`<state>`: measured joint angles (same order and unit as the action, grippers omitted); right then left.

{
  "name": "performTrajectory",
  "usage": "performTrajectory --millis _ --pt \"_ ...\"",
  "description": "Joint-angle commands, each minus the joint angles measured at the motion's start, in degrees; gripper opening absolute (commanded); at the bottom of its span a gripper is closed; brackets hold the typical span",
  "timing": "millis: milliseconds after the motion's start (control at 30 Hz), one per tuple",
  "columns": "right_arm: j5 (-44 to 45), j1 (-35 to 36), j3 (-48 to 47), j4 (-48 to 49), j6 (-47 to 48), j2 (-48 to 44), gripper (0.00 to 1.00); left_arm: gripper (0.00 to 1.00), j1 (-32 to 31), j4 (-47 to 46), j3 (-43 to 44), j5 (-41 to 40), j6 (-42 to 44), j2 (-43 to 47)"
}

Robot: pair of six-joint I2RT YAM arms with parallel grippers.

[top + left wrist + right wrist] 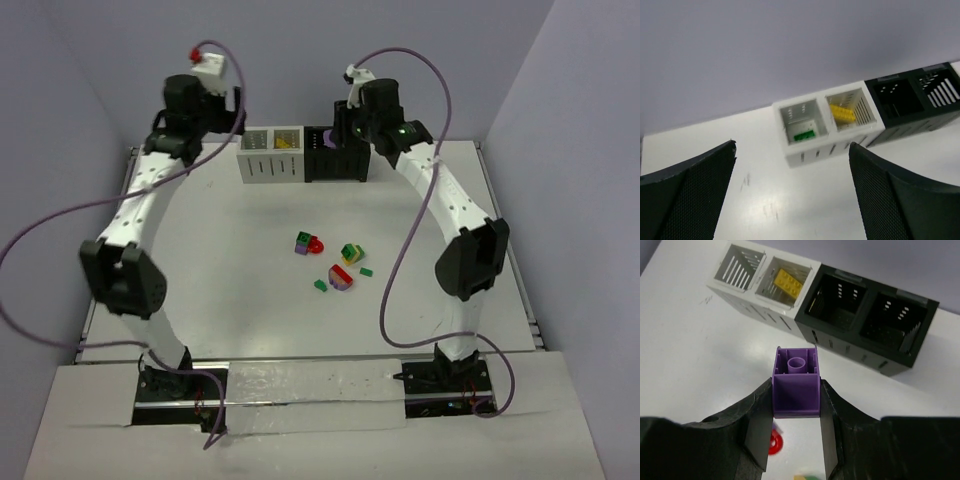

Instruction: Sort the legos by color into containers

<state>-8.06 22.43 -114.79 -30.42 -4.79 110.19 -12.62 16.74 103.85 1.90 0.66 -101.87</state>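
Visitor: Bricks first. Where do they lie, seen from above?

Arm: Most of the legos (340, 262) are loose on the table (200, 300), well behind both sets of my fingers. My right gripper (345, 135) hangs over the black unit (335, 162). My left gripper (222, 112) is just beside the white unit (268, 165).

Visitor: And from your left wrist?

Arm: My left fingers (690, 200) are spread wide with nothing between them. Ahead of them the white unit holds a green brick (804, 136) in its end compartment and a yellow brick (842, 114) in the next one.

Visitor: Right wrist?

Arm: My right pads (757, 410) are clamped on a purple brick (796, 385), its hollow underside showing. Beyond the tips is the black unit, and both its compartments look bare from here. I'd carry the brick forward until it sits squarely above one black compartment, clear of the dividing wall. Then I'd lower it past the rim and only then let go, so it can't bounce across to the yellow one.
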Motion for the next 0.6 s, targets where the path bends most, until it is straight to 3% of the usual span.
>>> performTrajectory --millis 0,100,300,567 --pt "5.68 1.63 -7.77 4.01 1.04 6.95 0.0 0.99 3.87 -7.02 -12.16 6.31 -13.55 16.32" --pt "7.91 3.46 -11.31 5.04 1.93 11.43 0.0 0.99 6.11 -4.65 -19.13 7.64 -14.14 22.3" --pt "14.24 4.85 -9.75 13.04 3.24 14.96 0.0 0.99 6.2 -4.4 -26.83 7.94 -13.75 29.76" --pt "15.75 4.9 -14.59 15.15 3.11 20.43 0.0 0.99 6.29 -5.42 -30.51 7.51 -15.17 30.69"
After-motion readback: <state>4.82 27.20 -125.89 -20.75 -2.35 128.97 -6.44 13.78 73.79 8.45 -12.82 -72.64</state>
